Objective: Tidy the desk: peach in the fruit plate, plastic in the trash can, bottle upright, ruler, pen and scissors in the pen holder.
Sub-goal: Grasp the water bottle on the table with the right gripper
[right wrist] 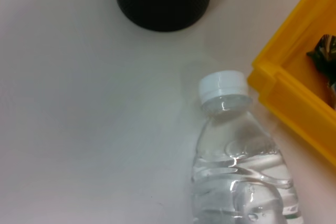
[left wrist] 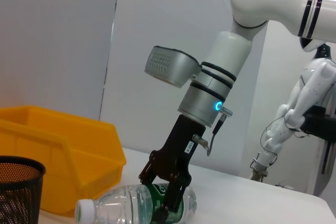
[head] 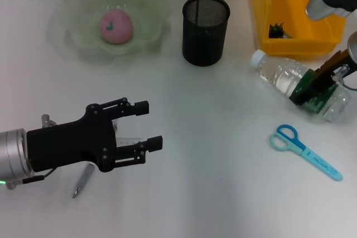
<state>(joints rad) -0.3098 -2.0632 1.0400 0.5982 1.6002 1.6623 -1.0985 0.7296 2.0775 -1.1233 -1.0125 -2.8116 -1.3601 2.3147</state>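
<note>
Pink peach [head: 116,27], pale green fruit plate [head: 146,4], black mesh pen holder [head: 205,30], yellow trash can [head: 266,15], clear white-capped bottle [head: 284,79], light blue scissors [head: 305,151], white desk [head: 212,137].

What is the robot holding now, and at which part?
The right gripper grips the lying bottle at its green-labelled middle. The left gripper is open and holds nothing.
</note>
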